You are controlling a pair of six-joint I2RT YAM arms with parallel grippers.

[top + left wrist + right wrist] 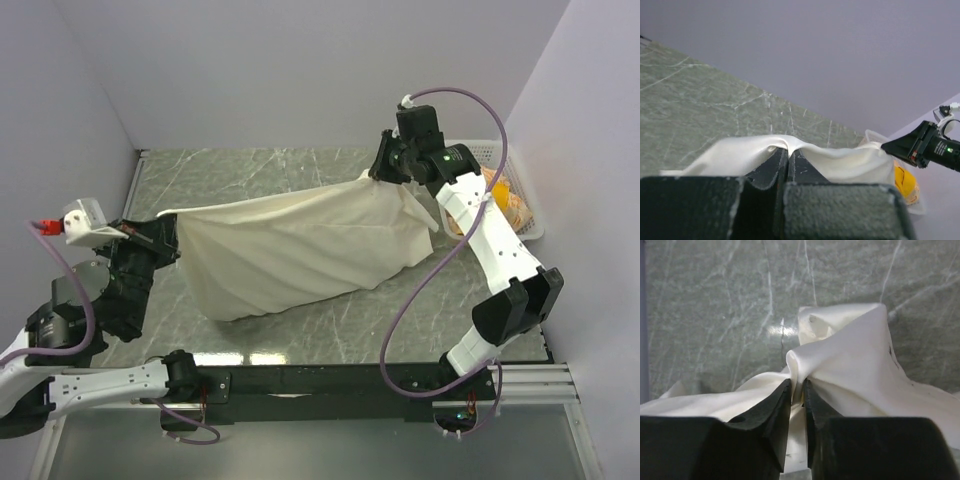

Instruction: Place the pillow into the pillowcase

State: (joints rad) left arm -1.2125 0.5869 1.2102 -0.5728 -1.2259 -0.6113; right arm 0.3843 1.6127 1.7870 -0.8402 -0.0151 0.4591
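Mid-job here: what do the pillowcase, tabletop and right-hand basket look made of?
Pillowcase: thin cream fabric, slight sheen, fine draping folds; possibly satin-weave cotton or polyester. Tabletop: glossy green marble look with white veins and light glare; stone or laminate, unclear. Basket: white, likely moulded plastic, given its lattice wall.

The surface [300, 165] is a grey-green slab with white marble veining. The pillowcase [300, 250] lies across its centre, with the lower folds resting on the slab and the left and far-right corners raised clear of it. A white basket [480, 148] holding an orange-yellow cloth [505, 195] stands at the far right. A black rail [320, 380] runs along the near edge.
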